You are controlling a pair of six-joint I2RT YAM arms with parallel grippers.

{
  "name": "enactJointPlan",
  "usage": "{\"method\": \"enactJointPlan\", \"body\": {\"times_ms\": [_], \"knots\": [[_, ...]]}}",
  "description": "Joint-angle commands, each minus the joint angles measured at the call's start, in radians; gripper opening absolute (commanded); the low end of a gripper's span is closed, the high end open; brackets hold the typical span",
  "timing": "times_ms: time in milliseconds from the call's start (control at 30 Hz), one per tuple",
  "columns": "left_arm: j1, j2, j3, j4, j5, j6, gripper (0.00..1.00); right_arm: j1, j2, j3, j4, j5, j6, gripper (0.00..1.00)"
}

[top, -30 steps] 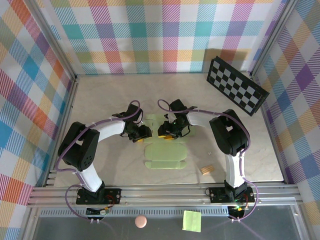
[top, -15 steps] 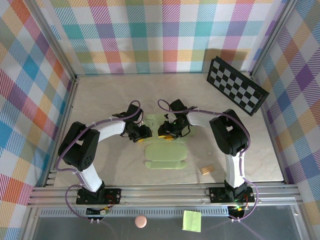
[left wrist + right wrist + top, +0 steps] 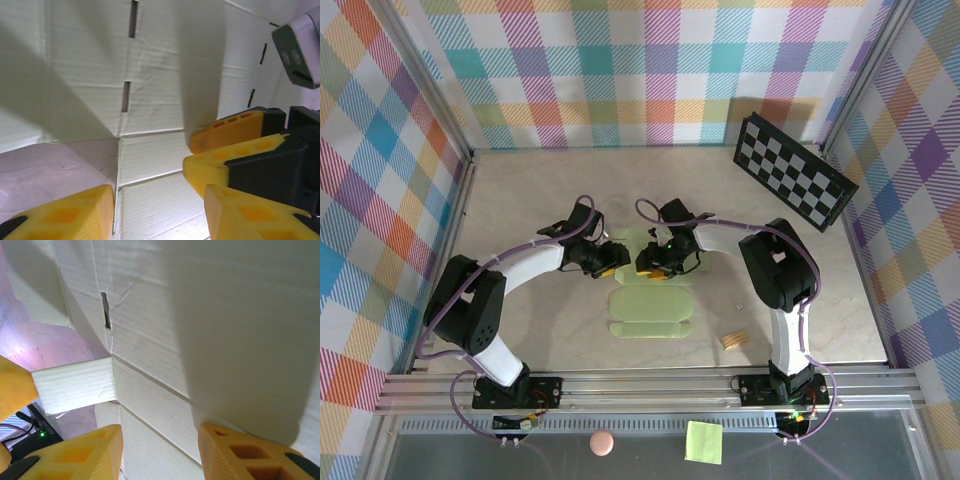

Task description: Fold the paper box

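**Both grippers meet over the far part of the box, jaws apart**

The box [image 3: 650, 312] lies flat on the table [image 3: 540, 200], midway between the two arms. Its near part is a pale green panel with rounded corners and short flaps along its near edge. Its far part runs under the grippers and peeks out behind them.

The left gripper [image 3: 612, 257] reaches in from the left and the right gripper [image 3: 653, 266] from the right. They face one another over the card, close together but not touching.

In the left wrist view, that gripper's yellow fingers [image 3: 65, 215] stand apart with nothing clamped between them. Creased card with narrow slits [image 3: 126, 96] lies below the gap. The card's edge and bare table show at lower left, and the right gripper's yellow tips sit at the right, over the card.

In the right wrist view, its fingers [image 3: 240, 452] are also spread and hold nothing. Creased card lies beyond them, and a small lit flap [image 3: 75, 385] juts out at the left.

A checkered board [image 3: 792, 170] leans at the far right. A wooden block [image 3: 731, 340] lies right of the box, well apart from it. A note [image 3: 703, 441] and a pink ball [image 3: 602, 443] sit in front of the rail.
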Motion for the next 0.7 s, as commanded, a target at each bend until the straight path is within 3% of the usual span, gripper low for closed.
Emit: {"method": "enactJointPlan", "body": {"times_ms": [0, 200, 667], "knots": [[-0.011, -0.01, -0.028, 0.071, 0.049, -0.05, 0.51, 0.007, 0.035, -0.038, -0.024, 0.041, -0.008, 0.46], [-0.028, 0.032, -0.038, 0.142, 0.08, -0.089, 0.48, 0.008, 0.034, -0.038, -0.025, 0.041, -0.008, 0.42], [-0.064, 0.177, -0.055, 0.261, 0.1, -0.129, 0.34, 0.008, 0.036, -0.035, -0.046, 0.064, -0.034, 0.22]]}}
